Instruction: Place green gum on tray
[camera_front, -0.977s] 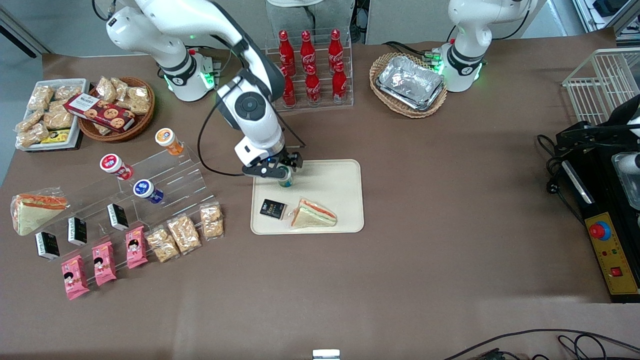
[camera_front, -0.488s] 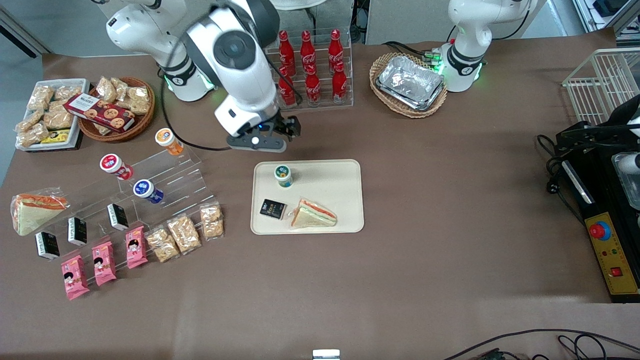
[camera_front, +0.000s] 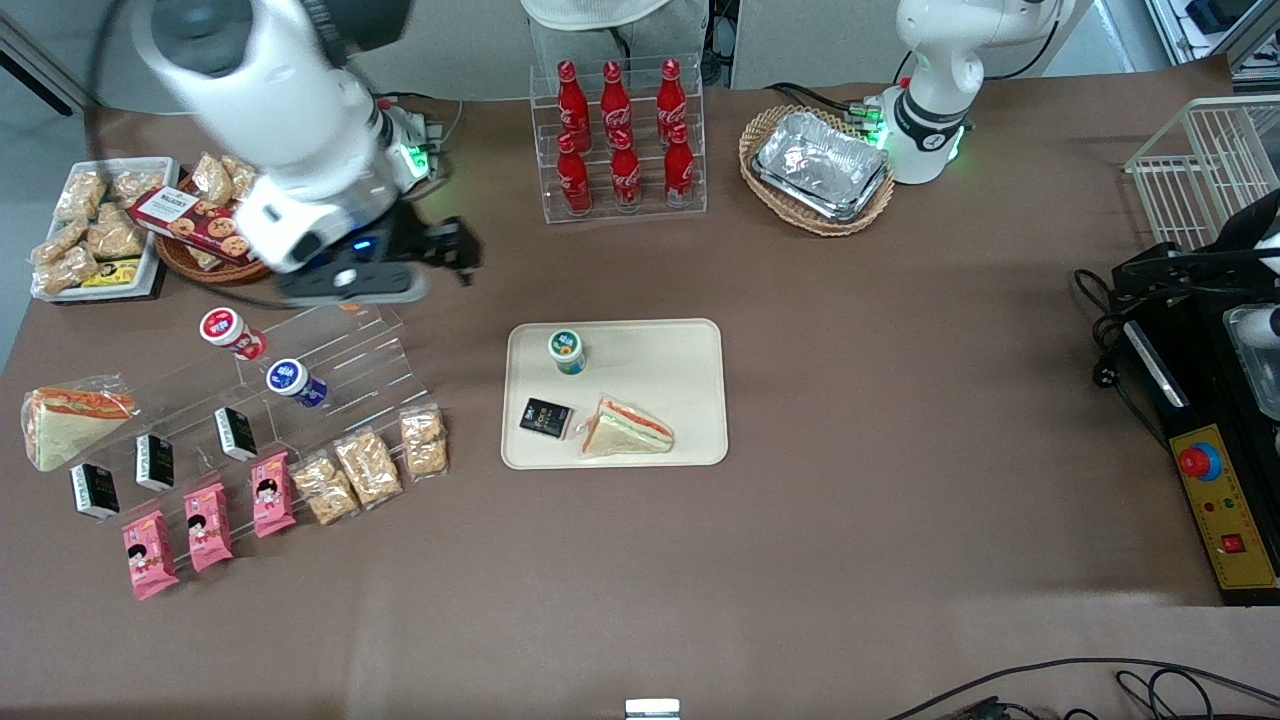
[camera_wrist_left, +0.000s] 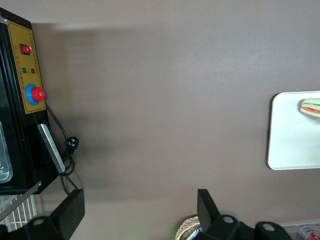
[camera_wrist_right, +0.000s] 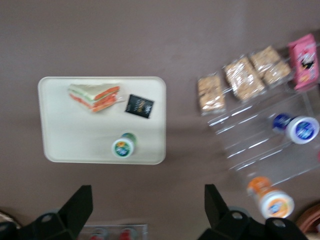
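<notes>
The green gum (camera_front: 567, 351) stands upright on the tray (camera_front: 680, 350), farther from the front camera than the black packet (camera_front: 545, 418) and sandwich (camera_front: 627, 428) lying there (those two just beside each other). The gripper (camera_front: 455, 250), fingers apparently spread, hangs above the acrylic stand (camera_front: 340, 360), well apart from the tray.

Matt plastic tray (camera_front: 690, 345) (cream, smooth) lies near crinkled shiny foil trays (camera_front: 822, 163).

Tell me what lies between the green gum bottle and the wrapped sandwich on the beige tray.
Only bare cream-beige tray separates the teal-green gum bottle from the wrapped triangular sandwich, as the front view shows. The open gripper hangs above the table.
</notes>
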